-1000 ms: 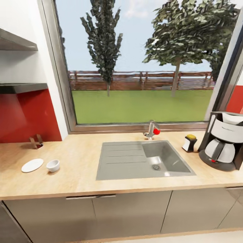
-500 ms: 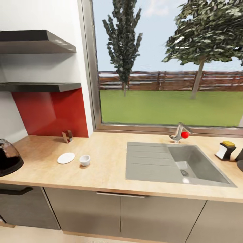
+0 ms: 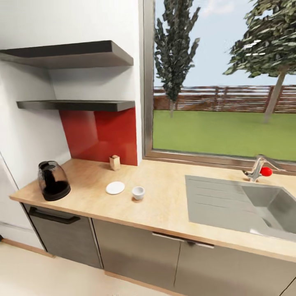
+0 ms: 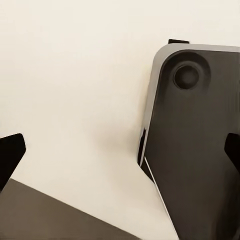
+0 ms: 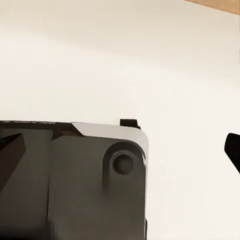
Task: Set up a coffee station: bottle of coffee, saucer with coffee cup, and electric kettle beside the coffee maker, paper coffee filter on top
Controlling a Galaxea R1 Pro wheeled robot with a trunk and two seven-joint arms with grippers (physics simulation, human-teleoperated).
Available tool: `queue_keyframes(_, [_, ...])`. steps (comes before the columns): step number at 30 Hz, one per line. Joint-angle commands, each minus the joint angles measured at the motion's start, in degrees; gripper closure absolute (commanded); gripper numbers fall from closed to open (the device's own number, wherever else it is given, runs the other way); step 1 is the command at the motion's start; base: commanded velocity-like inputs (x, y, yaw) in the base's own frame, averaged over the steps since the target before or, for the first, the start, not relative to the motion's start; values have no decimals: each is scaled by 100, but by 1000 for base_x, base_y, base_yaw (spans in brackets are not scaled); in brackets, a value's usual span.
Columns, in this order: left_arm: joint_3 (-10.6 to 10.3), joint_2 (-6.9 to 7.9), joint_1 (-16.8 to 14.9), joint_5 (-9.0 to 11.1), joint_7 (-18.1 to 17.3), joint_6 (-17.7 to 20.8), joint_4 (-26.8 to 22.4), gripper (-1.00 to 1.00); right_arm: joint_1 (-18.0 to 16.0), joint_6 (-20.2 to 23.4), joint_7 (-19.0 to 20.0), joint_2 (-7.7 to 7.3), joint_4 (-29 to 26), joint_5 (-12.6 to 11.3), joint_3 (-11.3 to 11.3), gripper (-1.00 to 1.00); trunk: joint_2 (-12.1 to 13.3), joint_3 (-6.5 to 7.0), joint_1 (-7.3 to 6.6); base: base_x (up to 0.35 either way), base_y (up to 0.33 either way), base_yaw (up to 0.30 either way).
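The kitchen countertop (image 3: 164,207) carries the electric kettle (image 3: 53,181), saucer (image 3: 115,188), coffee cup (image 3: 138,192), perhaps a small holder (image 3: 114,163)

Head view: set high, looking forward and down across the kitchen countertop (image 3: 164,205) toward the window (image 3: 224,102), at moderate range. Both wrist views: aimed down, well above a pale floor (image 4: 75,90), each taking in the robot's dark base (image 4: 195,150); that is their shared ground.

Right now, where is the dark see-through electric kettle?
In the head view, the dark smoky electric kettle stands at the far left end of the light wood countertop, left of the small white saucer.
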Motion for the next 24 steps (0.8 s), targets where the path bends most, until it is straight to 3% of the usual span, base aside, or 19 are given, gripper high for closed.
queue_keyframes(1, [-49,-1,-5,44,0,-23,14,-100,1,-13,-10,-5,-6,-53,49,-100,-4,-2,2,0,302,283])
queue_keyframes(16, [-53,-22,-5,44,-15,-39,6,-100,1,-13,-10,-5,-6,-53,49,-100,-4,-2,2,86,302,278])
queue_keyframes(24, [-51,-18,-5,44,-15,-41,6,-100,1,-13,-10,-6,-8,-61,49,-100,-4,-2,2,189,299,49])
